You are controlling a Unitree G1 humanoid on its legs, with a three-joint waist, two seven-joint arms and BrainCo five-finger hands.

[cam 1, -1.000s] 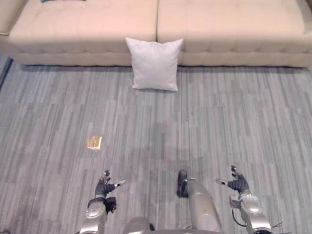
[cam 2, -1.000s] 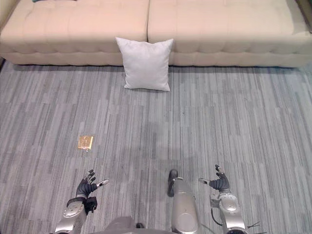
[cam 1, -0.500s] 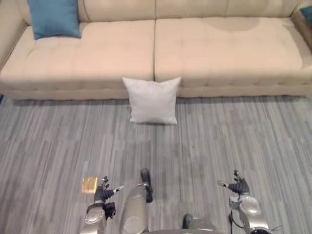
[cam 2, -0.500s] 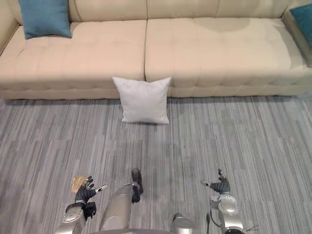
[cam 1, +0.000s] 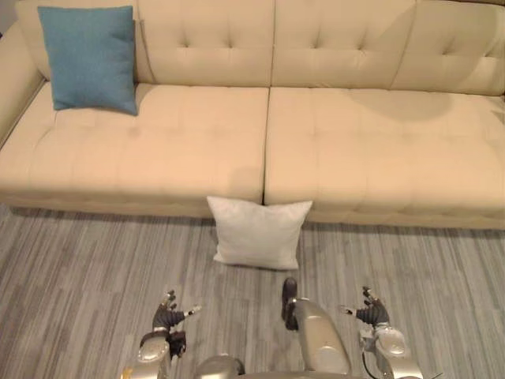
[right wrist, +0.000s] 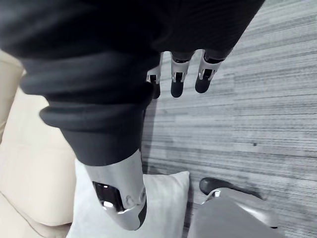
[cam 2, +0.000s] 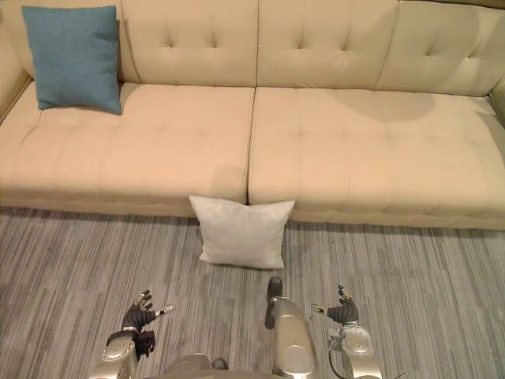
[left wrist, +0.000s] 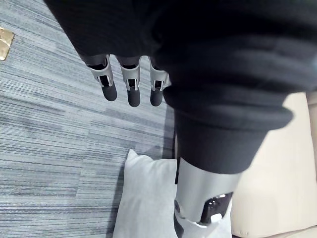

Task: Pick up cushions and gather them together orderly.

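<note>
You have the white cushion (cam 1: 260, 234) standing on the grey floor (cam 1: 71, 260), leaning against the front of the beige sofa (cam 1: 371, 150) right at the seam between its two seats. The blue cushion (cam 1: 89, 58) stands upright against the backrest at the sofa's left end, well apart from the white one. Your left hand (cam 1: 167, 317) and right hand (cam 1: 372, 314) hover low over the floor, one to each side and short of the white cushion, each with its fingers (left wrist: 129, 90) straight and relaxed, thumb out, holding nothing.
</note>
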